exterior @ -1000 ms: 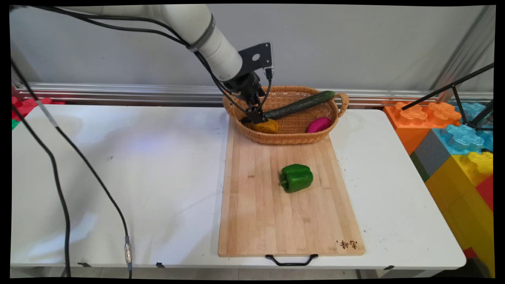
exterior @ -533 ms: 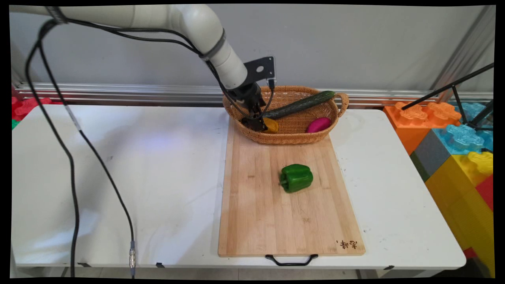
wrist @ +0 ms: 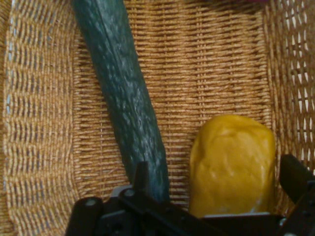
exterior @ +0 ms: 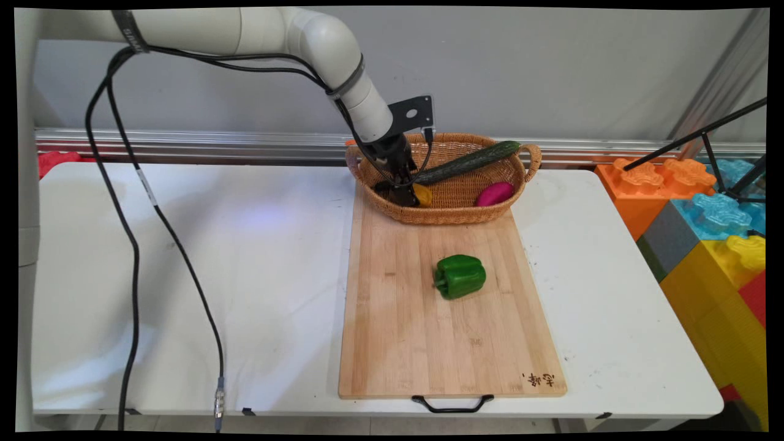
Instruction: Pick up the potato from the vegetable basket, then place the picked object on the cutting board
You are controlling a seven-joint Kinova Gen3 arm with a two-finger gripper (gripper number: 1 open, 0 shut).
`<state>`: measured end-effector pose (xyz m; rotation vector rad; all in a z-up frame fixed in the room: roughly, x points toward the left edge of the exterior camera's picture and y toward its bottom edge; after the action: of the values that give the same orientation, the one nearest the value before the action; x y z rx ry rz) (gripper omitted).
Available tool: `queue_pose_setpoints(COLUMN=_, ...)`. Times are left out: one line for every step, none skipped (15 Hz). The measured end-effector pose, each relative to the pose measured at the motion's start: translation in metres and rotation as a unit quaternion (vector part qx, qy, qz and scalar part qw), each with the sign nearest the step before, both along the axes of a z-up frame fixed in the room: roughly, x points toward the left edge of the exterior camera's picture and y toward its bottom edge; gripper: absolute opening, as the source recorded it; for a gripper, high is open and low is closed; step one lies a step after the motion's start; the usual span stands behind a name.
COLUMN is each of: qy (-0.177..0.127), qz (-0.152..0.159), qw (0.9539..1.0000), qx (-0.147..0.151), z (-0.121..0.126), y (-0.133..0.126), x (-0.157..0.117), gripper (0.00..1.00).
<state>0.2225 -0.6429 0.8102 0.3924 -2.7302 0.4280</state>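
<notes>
My gripper (exterior: 407,197) reaches down into the left end of a wicker basket (exterior: 454,217) at the table's back. In the hand view the gripper (wrist: 216,174) is open, and a yellow lumpy vegetable (wrist: 234,162) lies between its fingers: the right finger (wrist: 295,177) close beside it, the left finger (wrist: 141,176) further off against a long dark cucumber (wrist: 125,98). In the main view only the vegetable's right part (exterior: 422,195) shows past the hand. The cucumber (exterior: 465,162) leans across the basket onto its far right rim.
A magenta vegetable (exterior: 495,193) lies in the basket's right end. A green bell pepper (exterior: 460,276) sits on the wooden cutting board (exterior: 422,349) in front of the basket. Big coloured blocks (exterior: 710,233) stand off the table's right edge. Black cables (exterior: 131,245) hang at the left.
The hand has sunk lower into the basket and come down over the yellow vegetable, hiding most of it. The arm has swung a little to the right.
</notes>
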Motion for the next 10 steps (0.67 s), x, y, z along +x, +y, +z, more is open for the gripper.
queue_pose_setpoints(qy=0.000, qz=0.000, qw=1.0000, qx=0.003, z=-0.0018, y=-0.0017, x=-0.0005, gripper=1.00)
queue_pose_setpoints(qy=-0.001, qz=0.000, qw=1.0000, qx=0.005, z=-0.0030, y=-0.0026, x=-0.0006, gripper=1.00)
queue_pose_setpoints(qy=-0.001, qz=0.000, qw=1.0000, qx=0.007, z=-0.0047, y=-0.0040, x=-0.0013, gripper=0.00)
queue_pose_setpoints(qy=-0.001, qz=-0.001, qw=0.9999, qx=0.010, z=-0.0064, y=-0.0060, x=-0.0027, gripper=0.00)
queue_pose_setpoints(qy=-0.001, qz=-0.001, qw=0.9999, qx=0.012, z=-0.0073, y=-0.0074, x=-0.0039, gripper=0.00)
queue_pose_setpoints(qy=0.000, qz=0.000, qw=0.9999, qx=0.014, z=-0.0081, y=-0.0083, x=-0.0037, gripper=0.00)
queue_pose_setpoints(qy=0.001, qz=0.001, qw=0.9999, qx=0.014, z=-0.0081, y=-0.0093, x=-0.0048, gripper=0.00)
queue_pose_setpoints(qy=0.002, qz=0.001, qw=0.9999, qx=0.014, z=-0.0076, y=-0.0105, x=-0.0067, gripper=0.00)
queue_pose_setpoints(qy=0.003, qz=0.003, qw=0.9999, qx=0.013, z=-0.0066, y=-0.0110, x=-0.0079, gripper=0.00)
queue_pose_setpoints(qy=0.006, qz=0.005, qw=0.9999, qx=0.009, z=-0.0039, y=-0.0115, x=-0.0099, gripper=0.00)
